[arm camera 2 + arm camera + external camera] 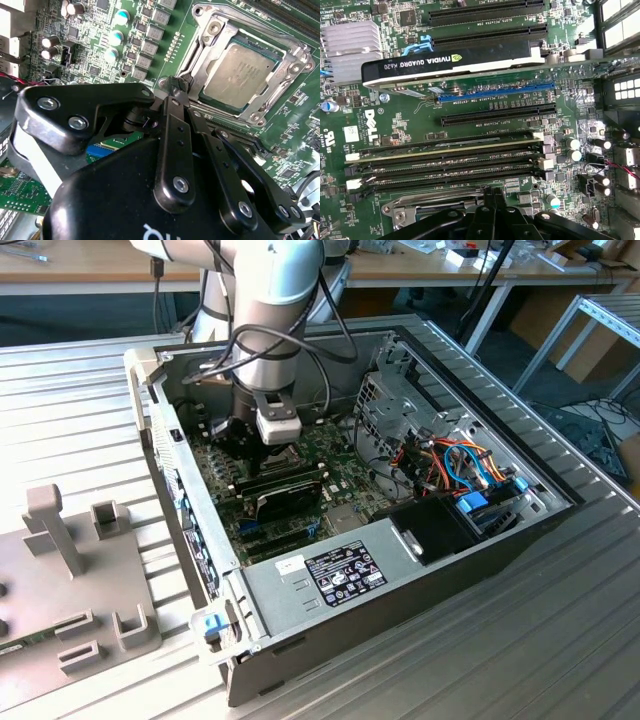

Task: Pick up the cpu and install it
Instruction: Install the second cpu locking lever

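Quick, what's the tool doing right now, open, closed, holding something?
Tool: closed, holding nothing; the cpu sits in its socket beside the tips.

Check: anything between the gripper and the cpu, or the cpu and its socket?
Nothing visible. In the second wrist view the cpu already lies in the socket, frame closed, top bare. The gripper sits just beside the socket, holding nothing, with memory slots and a graphics card close by.
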`<control>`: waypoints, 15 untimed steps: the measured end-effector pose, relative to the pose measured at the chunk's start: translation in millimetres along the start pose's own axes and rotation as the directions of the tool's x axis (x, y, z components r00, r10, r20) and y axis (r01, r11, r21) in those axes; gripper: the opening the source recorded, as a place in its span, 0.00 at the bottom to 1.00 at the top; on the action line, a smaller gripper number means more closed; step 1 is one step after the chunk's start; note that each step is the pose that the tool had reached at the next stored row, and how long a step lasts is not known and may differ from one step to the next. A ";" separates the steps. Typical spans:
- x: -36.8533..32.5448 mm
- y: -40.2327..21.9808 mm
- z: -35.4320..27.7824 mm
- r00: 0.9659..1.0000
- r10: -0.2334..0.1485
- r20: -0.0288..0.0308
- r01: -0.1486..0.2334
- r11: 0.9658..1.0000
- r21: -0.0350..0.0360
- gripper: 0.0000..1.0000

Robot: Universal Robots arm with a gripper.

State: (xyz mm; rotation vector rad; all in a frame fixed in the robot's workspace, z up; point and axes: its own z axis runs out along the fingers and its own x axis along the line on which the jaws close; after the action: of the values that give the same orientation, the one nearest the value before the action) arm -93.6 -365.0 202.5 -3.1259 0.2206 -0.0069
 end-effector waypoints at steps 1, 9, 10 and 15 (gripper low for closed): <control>0.1 0.9 -0.1 1.000 0.000 0.000 0.000 1.000 0.000 0.11; 0.4 4.3 -0.1 1.000 0.000 0.000 0.000 1.000 0.000 0.11; 0.5 4.4 -0.1 1.000 0.000 0.000 0.000 1.000 0.000 0.11; 0.6 4.4 -2.6 1.000 0.000 0.000 0.000 1.000 0.000 0.11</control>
State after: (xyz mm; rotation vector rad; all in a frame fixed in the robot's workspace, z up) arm -93.7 -369.4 205.1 -3.1263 0.2204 -0.0076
